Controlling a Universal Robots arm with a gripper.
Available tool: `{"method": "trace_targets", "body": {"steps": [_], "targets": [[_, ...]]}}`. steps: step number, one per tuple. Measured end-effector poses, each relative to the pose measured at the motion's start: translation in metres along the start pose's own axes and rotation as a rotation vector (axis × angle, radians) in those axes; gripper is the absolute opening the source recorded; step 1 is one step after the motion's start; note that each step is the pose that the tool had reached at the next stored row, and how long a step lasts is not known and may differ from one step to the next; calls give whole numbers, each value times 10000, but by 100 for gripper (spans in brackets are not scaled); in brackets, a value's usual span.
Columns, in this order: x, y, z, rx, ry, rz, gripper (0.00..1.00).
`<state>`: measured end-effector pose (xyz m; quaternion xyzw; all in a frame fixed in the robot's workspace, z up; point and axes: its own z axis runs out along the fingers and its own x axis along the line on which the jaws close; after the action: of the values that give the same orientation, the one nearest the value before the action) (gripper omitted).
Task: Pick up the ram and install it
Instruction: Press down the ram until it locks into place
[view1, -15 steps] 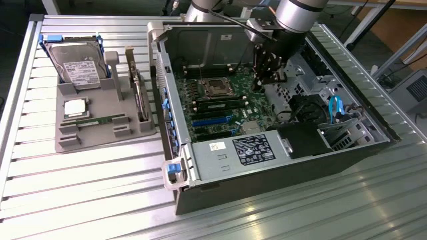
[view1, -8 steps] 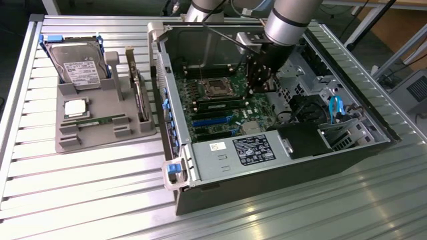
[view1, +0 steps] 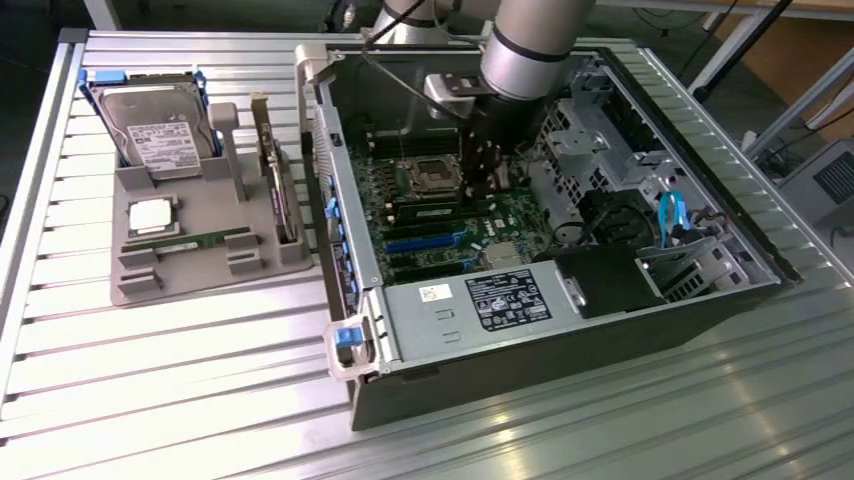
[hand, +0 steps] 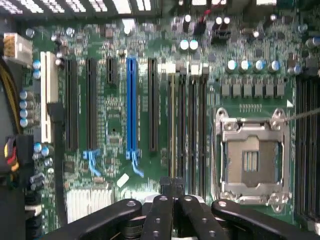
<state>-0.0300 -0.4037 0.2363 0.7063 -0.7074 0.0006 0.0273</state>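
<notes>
Hovering inside the computer case (view1: 747, 290), the gripper (hand: 172, 192) is closed above the memory slots, where one ram (hand: 172, 130) stands seated. It looks light, stiff and fragile, best held by its long edges.

The surface (view1: 160, 400) is ribbed metal with a bright, shiny finish. The computer case (view1: 561, 350) looks like dull grey sheet metal, with blue plastic clips. The holder tray (view1: 147, 280) is matt grey plastic. The motherboard (hand: 115, 115) is glossy green board; its processor socket (hand: 252, 160) has a polished metal frame. The gripper (hand: 172, 200) fingers (hand: 160, 215) are smooth black, slightly glossy.
</notes>
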Motion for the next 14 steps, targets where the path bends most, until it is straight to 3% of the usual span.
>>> {"method": "trace_targets", "body": {"steps": [2, 4, 5, 7, 8, 9, 10, 11, 12, 14], "targets": [[0, 244, 11, 41, -10, 2, 10], [1, 603, 26, 93, -25, 3, 10], [0, 689, 30, 103, -46, 3, 10], [0, 689, 50, 102, -92, 1, 10], [0, 687, 89, 99, -165, -2, 10], [-3, 684, 68, 111, -215, -6, 10], [4, 686, -58, 101, -198, -12, 10], [7, 671, -121, 102, -198, -15, 10], [7, 649, -139, 102, -199, -14, 10], [7, 514, -164, 102, -199, -14, 10]]}}
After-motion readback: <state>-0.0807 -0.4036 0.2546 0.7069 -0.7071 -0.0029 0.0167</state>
